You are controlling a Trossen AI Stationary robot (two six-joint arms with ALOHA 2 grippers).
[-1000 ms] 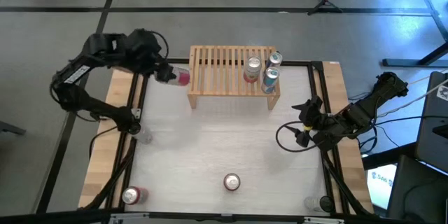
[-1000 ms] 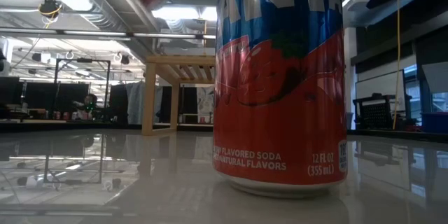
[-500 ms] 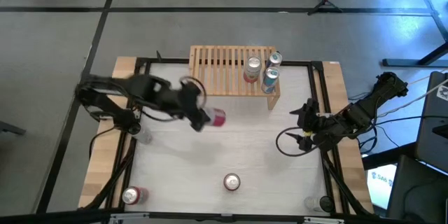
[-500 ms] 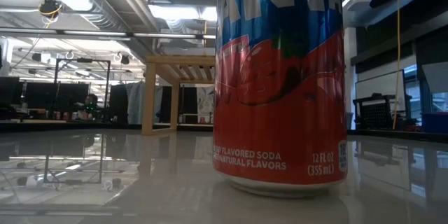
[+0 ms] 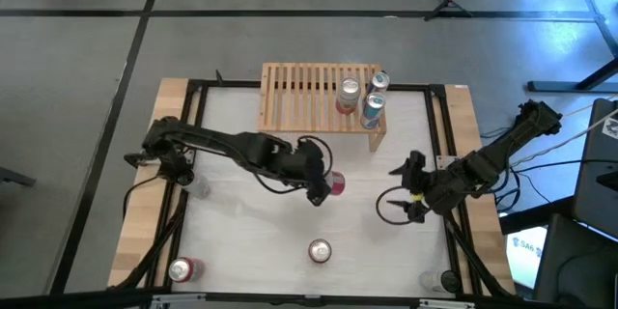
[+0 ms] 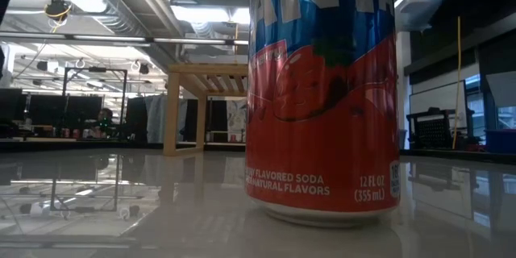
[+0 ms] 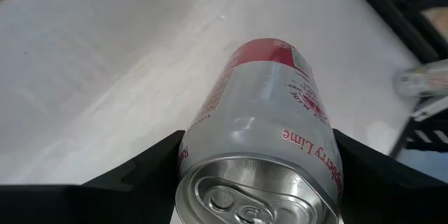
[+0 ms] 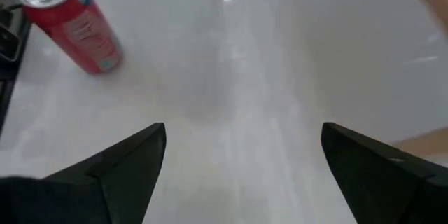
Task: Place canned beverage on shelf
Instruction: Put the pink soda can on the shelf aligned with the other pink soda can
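Note:
A silver-and-red can point(image 5: 333, 185) hangs over the middle of the white table, with my left gripper point(image 5: 319, 189) shut on it. It fills the left wrist view point(image 7: 262, 119). The light-wood shelf point(image 5: 299, 97) stands at the far edge, with three cans point(image 5: 362, 97) upright on its right end. A red-and-blue can point(image 5: 320, 250) stands near the front edge and looms large in the low view point(image 6: 322, 97). At the right side of the table my right gripper point(image 8: 243, 129) is open with nothing between its fingers. My left gripper pinches the can's side walls point(image 7: 203, 122) between its two fingers, close to the top end with the pull tab point(image 7: 238, 203). The fingers slant down from the table's left. The can is lifted clear and tilted, its bottom end point(image 7: 269, 45) pointing ahead and down.
Another can point(image 5: 182, 269) stands at the near left corner. The red-and-blue can also shows in the right wrist view point(image 8: 70, 21). Black frame rails point(image 5: 193, 154) run along the table's sides. Bare tabletop lies between the shelf and the near cans.
My left gripper has swung with the can from beside the shelf's left end toward the table's middle, going right, nearer and lower, and has rolled somewhat. The can stays in its hold. My right gripper has sunk a little and tipped further downward.

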